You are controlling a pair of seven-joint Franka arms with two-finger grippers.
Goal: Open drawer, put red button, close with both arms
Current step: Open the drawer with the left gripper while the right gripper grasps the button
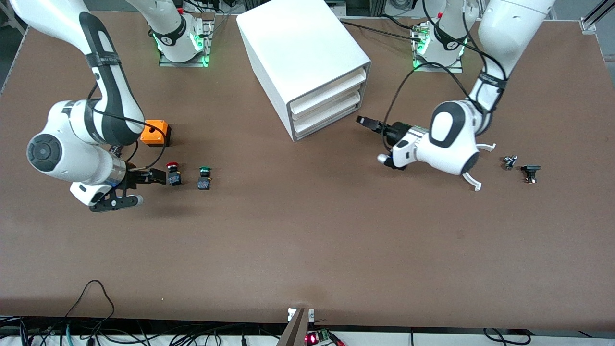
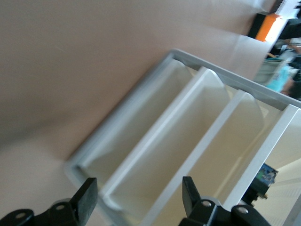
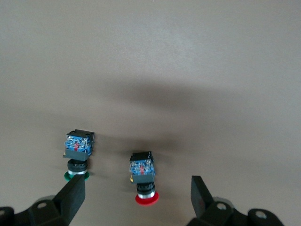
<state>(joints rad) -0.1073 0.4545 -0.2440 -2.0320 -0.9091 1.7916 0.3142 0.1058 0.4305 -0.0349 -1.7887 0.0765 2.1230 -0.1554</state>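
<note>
Right gripper (image 1: 154, 177): high over the table toward the right arm's end, fingers (image 3: 200, 195) spread apart with nothing between them, tips above the red button (image 1: 173, 174).

Red button: on the table, clear of the fingers, red cap on a dark blue-black body. In the right wrist view it lies in line with the gap between the open fingers.

Green button (image 1: 204, 177): on the table just beside the red button, toward the left arm's end.

Two small dark parts (image 1: 522, 168): on the table at the left arm's end.

Left gripper (image 1: 370, 123): in front of the cabinet, level with its drawer fronts, fingers (image 2: 87, 197) open and holding nothing.

Orange box (image 1: 154, 132): farther from the camera than the red button.

White cabinet (image 1: 300, 50): mid-table, three drawers stacked; lowest drawer (image 1: 325, 117) and the others all pushed in.
</note>
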